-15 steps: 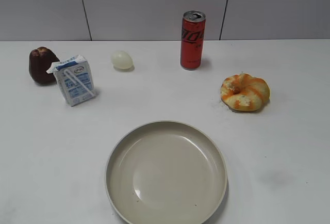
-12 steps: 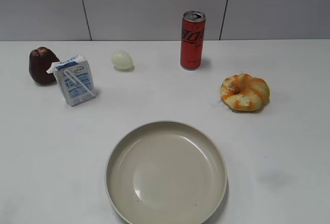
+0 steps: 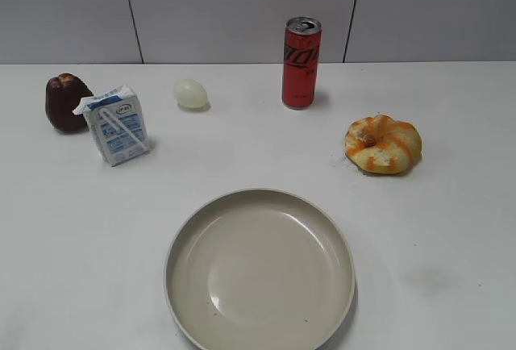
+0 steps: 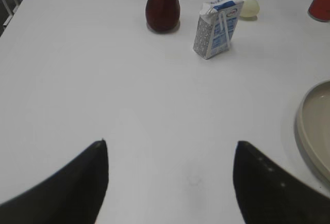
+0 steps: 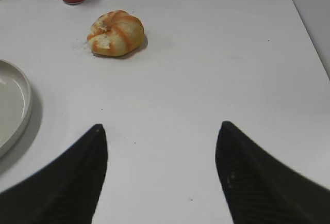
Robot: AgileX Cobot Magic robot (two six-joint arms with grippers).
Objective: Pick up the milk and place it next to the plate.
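Note:
The milk (image 3: 118,125) is a small white and blue carton with a straw on its front. It stands upright at the left of the table, and shows in the left wrist view (image 4: 216,28) far ahead of my left gripper (image 4: 170,144), which is open and empty over bare table. The plate (image 3: 187,229) is a wide beige dish at the front centre; its rim shows in the left wrist view (image 4: 301,126) and in the right wrist view (image 5: 26,105). My right gripper (image 5: 161,126) is open and empty. Neither gripper shows in the exterior view.
A dark red fruit (image 3: 66,102) stands just left of the milk. A pale egg (image 3: 191,93) and a red can (image 3: 301,62) stand at the back. An orange-glazed bun (image 3: 383,144) lies to the right. The table's right edge (image 5: 307,28) shows in the right wrist view.

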